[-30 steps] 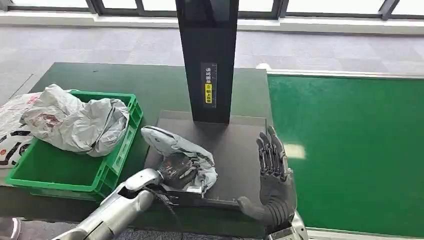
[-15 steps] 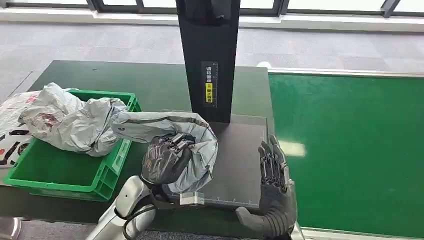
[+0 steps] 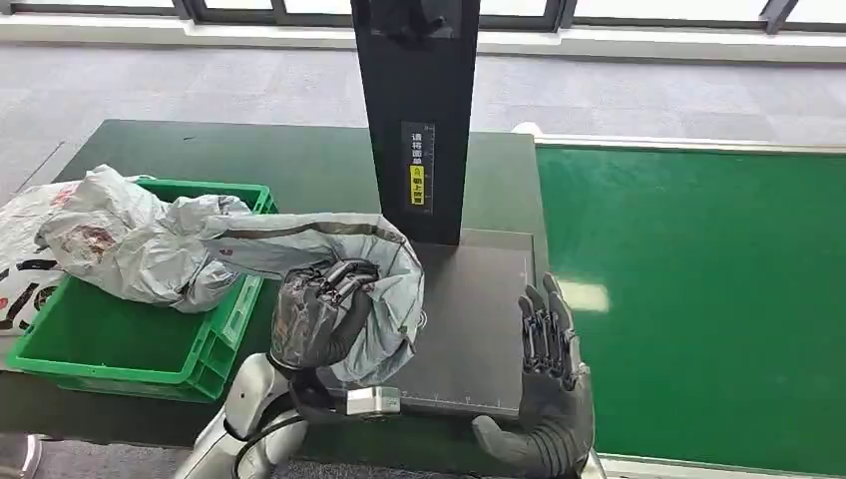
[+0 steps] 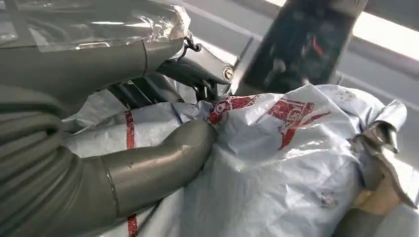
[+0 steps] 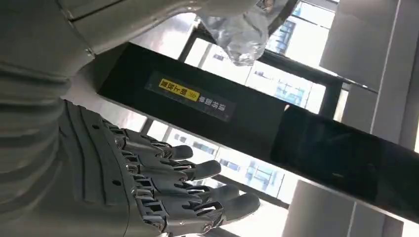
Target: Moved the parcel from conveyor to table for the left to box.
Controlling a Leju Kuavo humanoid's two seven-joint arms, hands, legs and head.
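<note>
Presently: left hand [image 3: 324,314] holds the grey parcel [image 3: 384,261] raised above the dark scale plate [image 3: 479,329], beside the green box [image 3: 120,344].
Fingers clamped on the film (right hand [image 3: 547,344] spread, empty); judged best practice: clear the box's near wall before releasing.
</note>
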